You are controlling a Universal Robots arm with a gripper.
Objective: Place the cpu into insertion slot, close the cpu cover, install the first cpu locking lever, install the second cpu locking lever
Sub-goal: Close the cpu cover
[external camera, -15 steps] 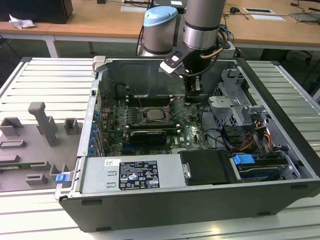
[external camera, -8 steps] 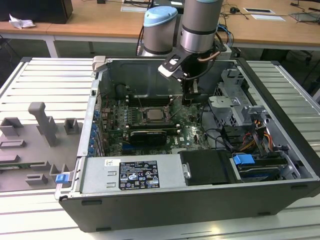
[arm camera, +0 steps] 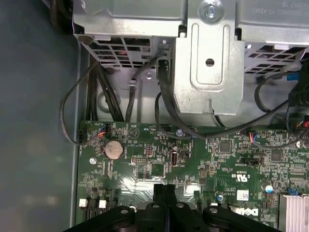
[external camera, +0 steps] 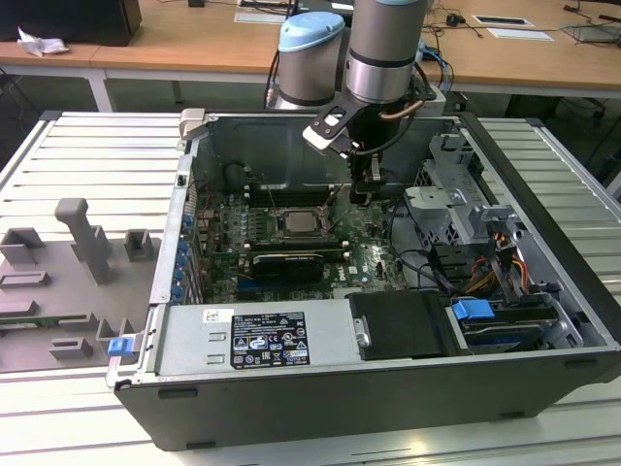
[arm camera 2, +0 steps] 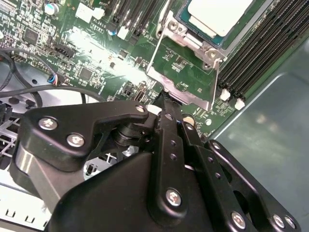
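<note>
The cpu (arm camera 2: 219,14) is a flat square with a pale silver-beige metal top. It lies seated in its socket on the green motherboard (arm camera: 159,169), inside the open computer case (external camera: 291,408) on the slatted table (external camera: 97,146). In the second wrist view the picture's edge cuts the chip off, so just two corners and part of the top can be seen. In the exterior view the arm hangs beside the socket, toward that view's right.

The cpu cover (arm camera 2: 212,89), a thin shiny frame, is swung off the chip and green board shows through its window. The gripper (arm camera 2: 163,99) has its black fingers (arm camera: 170,191) clenched together with nothing visible between them. Their tips sit right at the cover's free edge and hide it, so contact cannot be judged. Black memory slots (arm camera 2: 260,48) run beside the socket.
</note>
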